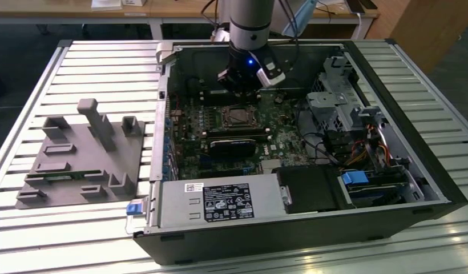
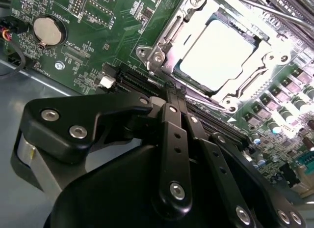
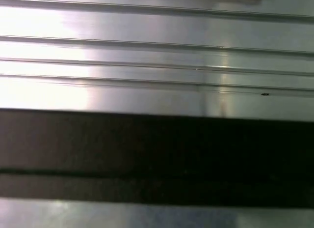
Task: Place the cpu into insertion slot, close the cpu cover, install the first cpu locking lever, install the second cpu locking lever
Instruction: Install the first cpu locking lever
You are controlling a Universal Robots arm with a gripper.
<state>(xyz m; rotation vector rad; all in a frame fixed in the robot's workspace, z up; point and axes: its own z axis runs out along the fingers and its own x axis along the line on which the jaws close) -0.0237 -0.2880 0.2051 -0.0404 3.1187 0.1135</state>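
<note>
The cpu (image 2: pixel 216 53), a bright silver square, lies in the insertion slot (image 2: pixel 169 41) on the green board. The cpu cover (image 2: pixel 255 73), a thin metal frame, lies flat around it. A thin wire lever (image 2: pixel 206 99) runs along the socket edge nearest my fingertips; I cannot tell whether it is latched. My gripper (image 2: pixel 172 90) is shut with nothing between its black fingers, its tip right at that socket edge. In the exterior view the gripper (image 1: pixel 235 88) hangs inside the open computer case, just behind the insertion slot (image 1: pixel 235 116).
A black heatsink block (image 1: pixel 232 147) and a labelled power supply (image 1: pixel 211 202) lie in front of the socket, with drive cages and cables (image 1: pixel 348 123) on the exterior view's right. A grey fixture (image 1: pixel 81 154) stands on the slatted table (image 3: pixel 147 56). A coin cell (image 2: pixel 48 31) sits on the board.
</note>
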